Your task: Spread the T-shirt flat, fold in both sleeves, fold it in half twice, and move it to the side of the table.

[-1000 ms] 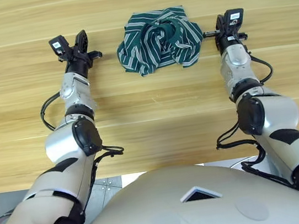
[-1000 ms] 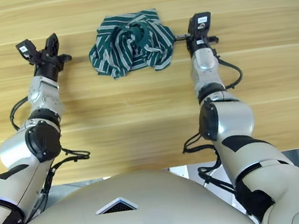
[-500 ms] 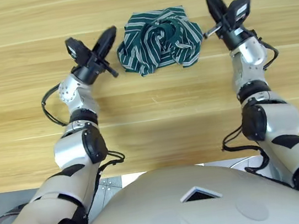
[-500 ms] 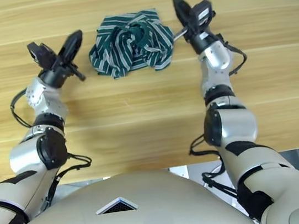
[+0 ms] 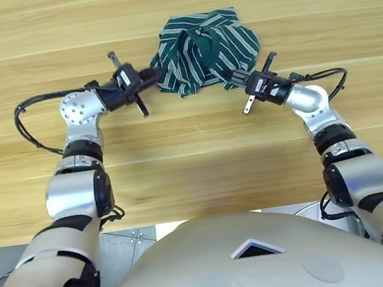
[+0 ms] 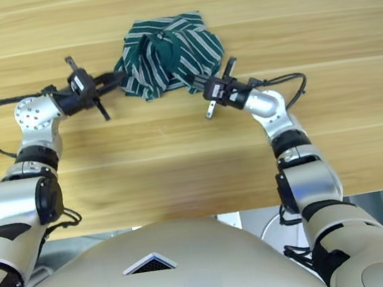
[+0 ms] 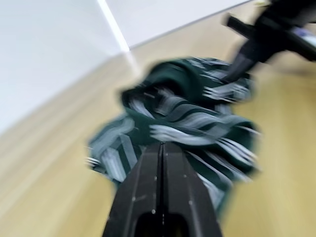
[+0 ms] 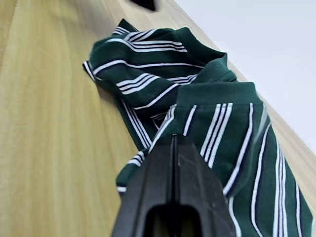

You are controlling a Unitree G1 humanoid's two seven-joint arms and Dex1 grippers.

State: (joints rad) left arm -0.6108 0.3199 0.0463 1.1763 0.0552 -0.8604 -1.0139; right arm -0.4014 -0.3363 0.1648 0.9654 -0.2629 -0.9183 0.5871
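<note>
Half a second back both arms were raised with fingers apart. Now your left pincer [image 5: 152, 76] and right pincer [image 5: 233, 77] have swung in low, fingers pressed together, tips at opposite edges of the crumpled T-shirt [image 5: 203, 45] on the surface [image 5: 192, 150]. Looks like the spread is yet to start, but I can't tell if any fabric's caught.

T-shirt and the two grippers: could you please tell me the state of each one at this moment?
T-shirt: crumpled in a heap on the table, not spread flat, no fold made yet.
left gripper: fingers shut together, tip at the near left edge of the heap; no cloth seen between them.
right gripper: fingers shut together, tip at the near right edge of the heap; no cloth seen between them.
</note>
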